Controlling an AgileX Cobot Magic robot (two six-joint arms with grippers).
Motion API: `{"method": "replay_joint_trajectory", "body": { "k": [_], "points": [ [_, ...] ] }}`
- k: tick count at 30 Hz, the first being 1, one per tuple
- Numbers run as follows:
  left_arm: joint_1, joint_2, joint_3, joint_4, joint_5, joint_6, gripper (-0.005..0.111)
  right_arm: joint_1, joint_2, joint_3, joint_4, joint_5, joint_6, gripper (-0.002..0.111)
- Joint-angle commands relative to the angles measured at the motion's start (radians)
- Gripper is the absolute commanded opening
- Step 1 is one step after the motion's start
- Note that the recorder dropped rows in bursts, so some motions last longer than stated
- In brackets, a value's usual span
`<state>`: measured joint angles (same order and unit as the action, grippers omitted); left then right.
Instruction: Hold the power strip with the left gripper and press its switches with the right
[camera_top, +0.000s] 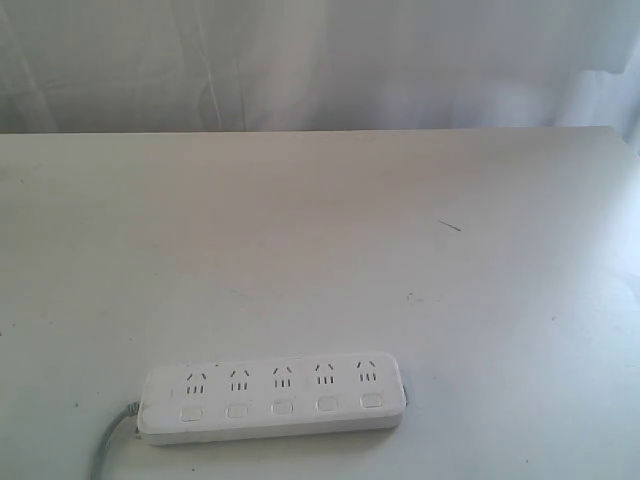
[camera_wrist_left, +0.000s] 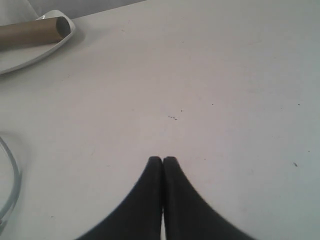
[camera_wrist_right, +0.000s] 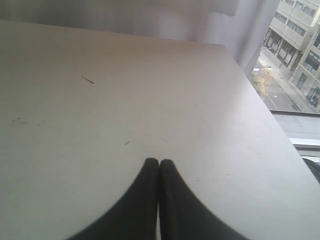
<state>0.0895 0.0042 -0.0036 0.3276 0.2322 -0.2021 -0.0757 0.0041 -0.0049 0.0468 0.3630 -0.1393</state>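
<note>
Exterior view: the power strip (camera_top: 272, 398) lies flat at the table's (camera_top: 320, 250) near edge, sockets up and untouched. Its five switches (camera_top: 281, 407) run in a row along the side closest to that edge, and its grey cord (camera_top: 108, 448) leaves the left end toward the same edge. In the left wrist view, the left gripper (camera_wrist_left: 163, 160) is clenched on nothing, its black tips pressed together above bare table. Farther along the table, a white tray (camera_wrist_left: 70, 30) holds a brown cardboard tube (camera_wrist_left: 32, 34) lying on its side. The right gripper (camera_wrist_right: 159, 162) is likewise closed and empty, over the table near one edge and a far corner. Past that edge a window (camera_wrist_right: 295, 45) shows buildings and a street. The tabletop is white with a few dark specks, and lies open from the strip to the table's far edge. A pale curtain (camera_top: 300, 60) hangs behind that edge.
</note>
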Motion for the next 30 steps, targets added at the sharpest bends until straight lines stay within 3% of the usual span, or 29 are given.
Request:
{"method": "replay_joint_trajectory", "body": {
  "k": [1, 30],
  "points": [
    [0.028, -0.004, 0.004, -0.006, 0.0, 0.0, 0.0, -0.006, -0.004, 0.005, 0.004, -0.011, -0.006, 0.0],
    [0.028, -0.004, 0.004, -0.006, 0.0, 0.0, 0.0, -0.006, -0.004, 0.005, 0.004, -0.011, -0.019, 0.0]
  ]
}}
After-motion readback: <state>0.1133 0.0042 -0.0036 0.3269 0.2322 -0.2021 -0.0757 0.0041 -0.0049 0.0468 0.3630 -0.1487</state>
